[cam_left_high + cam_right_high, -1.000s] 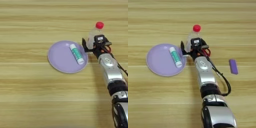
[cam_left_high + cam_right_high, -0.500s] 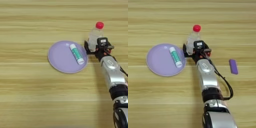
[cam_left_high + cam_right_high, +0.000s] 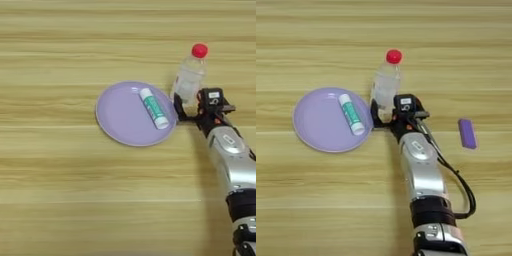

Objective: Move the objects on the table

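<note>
Grained wooden table [image 3: 60, 45], clear plastic bottle [image 3: 385, 86], smooth matt purple plate [image 3: 117, 112], glossy silver forearm [image 3: 421, 167]

No text, brand or number can be read anywhere. The glue-stick tube [image 3: 153, 107] left of centre carries a teal label, but its print is too small to read.

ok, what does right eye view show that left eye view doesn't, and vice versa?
Right eye only: a small purple block on the table, right of the arm, and the black cable looping off the forearm. Left eye only: extra bare table on the left, nothing else. Both: purple plate holding the glue stick, and the red-capped bottle with the tool at its base.
</note>
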Robot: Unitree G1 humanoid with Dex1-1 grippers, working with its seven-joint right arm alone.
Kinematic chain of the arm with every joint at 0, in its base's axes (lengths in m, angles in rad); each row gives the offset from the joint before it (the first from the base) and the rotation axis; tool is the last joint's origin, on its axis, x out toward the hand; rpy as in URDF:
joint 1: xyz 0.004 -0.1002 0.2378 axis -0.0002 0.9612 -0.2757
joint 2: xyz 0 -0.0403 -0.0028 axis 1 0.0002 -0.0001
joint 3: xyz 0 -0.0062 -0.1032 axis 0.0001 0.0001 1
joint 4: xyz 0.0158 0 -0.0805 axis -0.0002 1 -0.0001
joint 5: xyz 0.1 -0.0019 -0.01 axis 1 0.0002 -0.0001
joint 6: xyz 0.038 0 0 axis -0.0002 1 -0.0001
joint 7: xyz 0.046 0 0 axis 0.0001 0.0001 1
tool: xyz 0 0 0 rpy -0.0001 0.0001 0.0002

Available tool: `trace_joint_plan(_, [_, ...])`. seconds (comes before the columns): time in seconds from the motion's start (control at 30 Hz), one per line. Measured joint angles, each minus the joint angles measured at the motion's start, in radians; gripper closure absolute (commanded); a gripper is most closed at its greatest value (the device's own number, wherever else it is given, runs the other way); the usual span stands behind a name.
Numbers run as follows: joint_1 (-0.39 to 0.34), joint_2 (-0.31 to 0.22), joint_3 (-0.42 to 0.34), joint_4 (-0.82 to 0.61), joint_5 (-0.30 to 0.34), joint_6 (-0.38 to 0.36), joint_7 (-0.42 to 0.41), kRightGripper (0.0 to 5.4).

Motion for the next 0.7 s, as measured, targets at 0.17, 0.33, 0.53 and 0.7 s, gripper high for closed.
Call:
trace_joint_plan(0.17, [0.038,-0.009,-0.006,-0.045,-0.003,0.03,0.002,0.03])
trace_joint_plan(0.33, [0.091,-0.039,-0.023,-0.149,-0.014,0.076,-0.015,0.03])
trace_joint_plan(0.53, [0.116,-0.089,-0.008,-0.195,-0.096,0.084,-0.019,0.03])
trace_joint_plan(0.7, [0.11,-0.187,0.011,-0.108,-0.179,0.064,-0.009,0.03])
